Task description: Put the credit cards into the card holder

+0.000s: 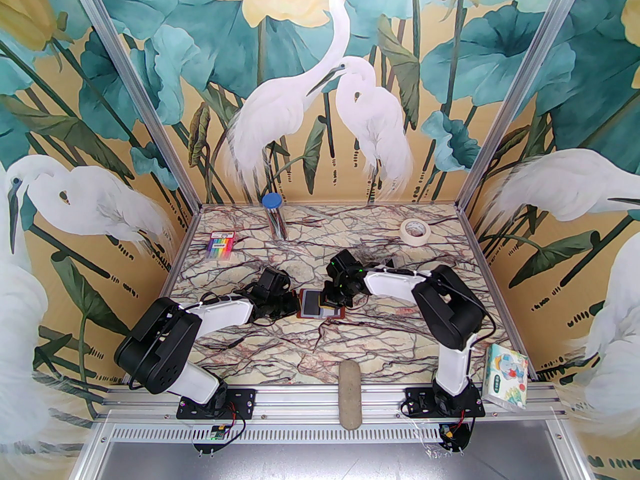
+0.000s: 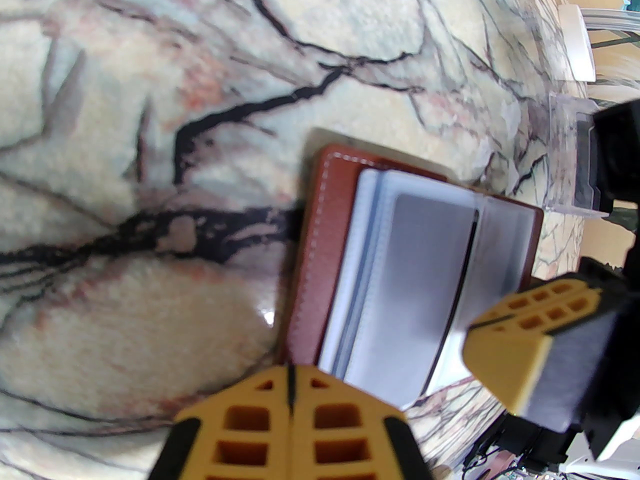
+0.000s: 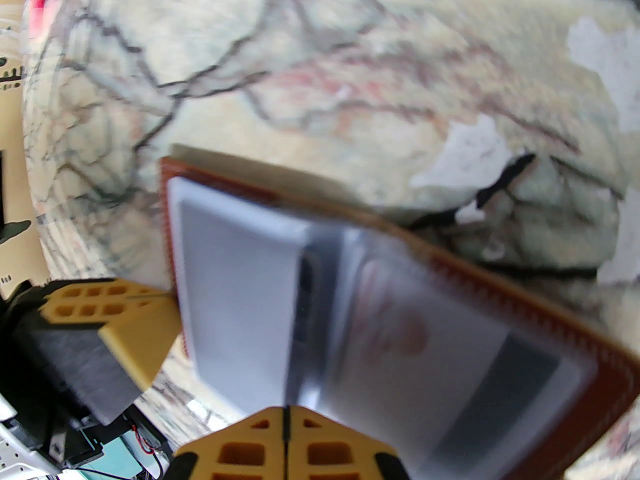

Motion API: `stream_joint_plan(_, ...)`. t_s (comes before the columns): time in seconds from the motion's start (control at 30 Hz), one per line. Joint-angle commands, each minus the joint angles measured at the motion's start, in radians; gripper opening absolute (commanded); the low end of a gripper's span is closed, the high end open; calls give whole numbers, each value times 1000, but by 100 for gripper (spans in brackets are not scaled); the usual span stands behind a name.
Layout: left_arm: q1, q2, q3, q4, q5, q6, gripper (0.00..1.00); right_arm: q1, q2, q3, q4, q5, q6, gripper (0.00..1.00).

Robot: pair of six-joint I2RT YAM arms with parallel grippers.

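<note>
You have the marble table (image 1: 350, 363) with the card holder (image 1: 320, 309) lying open at its centre, sleeves up. Your left gripper (image 2: 291, 373) sits just beside its left edge, fingers clenched on nothing; your right gripper (image 3: 286, 413) is over its right half, likewise clenched, empty. A grey credit card (image 2: 425, 268) sits inside a clear sleeve on the left half.

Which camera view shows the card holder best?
The left wrist view: the card holder lies open and sharp, with leather edge and clear sleeves. The right wrist view shows it close but blurred; the top external view, small.
</note>
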Motion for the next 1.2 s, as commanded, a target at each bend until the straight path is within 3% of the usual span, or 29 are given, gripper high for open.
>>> stream_joint_plan(0.0, 0, 4, -12, -97, 25, -2, 0, -5, 37, 29, -12, -4, -10, 5)
stream_joint_plan(0.43, 3, -1, 4, -112, 41, 0, 0, -14, 67, -28, -17, 41, -17, 2)
stream_joint_plan(0.73, 3, -118, 66, -225, 20, 7, 3, -29, 93, -82, 53, 25, -8, 0)
stream_joint_plan(1.0, 9, -139, 152, -225, 53, -6, 16, -35, 87, -92, 64, 19, -10, 0)
stream_joint_plan(1.07, 9, -109, 167, -203, 83, -11, 35, -36, 85, -93, 66, 18, -10, 0)
stream_joint_plan(1.17, 9, -74, 170, -166, 112, -16, 46, -35, 81, -95, 69, 17, -8, 0)
